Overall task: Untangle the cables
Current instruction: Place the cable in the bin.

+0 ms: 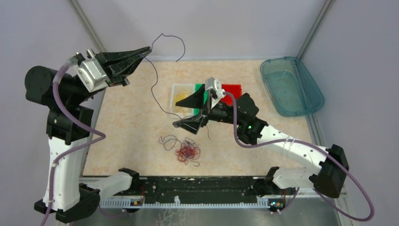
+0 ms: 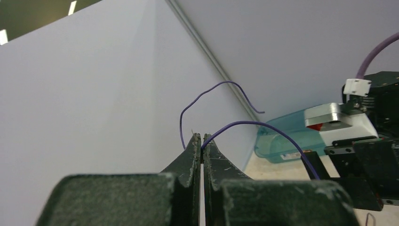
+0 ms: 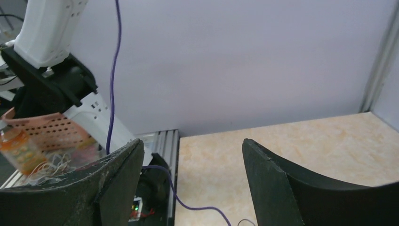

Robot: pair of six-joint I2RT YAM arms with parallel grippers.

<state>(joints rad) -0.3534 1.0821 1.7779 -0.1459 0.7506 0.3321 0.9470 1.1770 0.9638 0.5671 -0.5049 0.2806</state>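
Note:
My left gripper (image 1: 149, 48) is raised high at the back left and shut on a thin purple cable (image 1: 153, 84). Its tips (image 2: 201, 141) pinch the cable (image 2: 226, 84), whose free end curls up above them. The rest of the cable hangs down across the table to my right gripper (image 1: 175, 114), which is open over the table's middle. In the right wrist view the cable (image 3: 113, 84) drops past the left finger (image 3: 117, 179) and runs loose low between the wide-apart fingers, unclamped. A red tangle (image 1: 187, 153) and dark loops (image 1: 168, 141) of other cables lie on the table below.
Small clear (image 1: 181, 94), green (image 1: 200, 90) and red (image 1: 233, 88) bins stand behind the right gripper. A teal tub (image 1: 291, 84) lies at the back right. The black mounting rail (image 1: 188, 188) spans the near edge. A pink basket (image 3: 37, 132) stands off the table's near edge.

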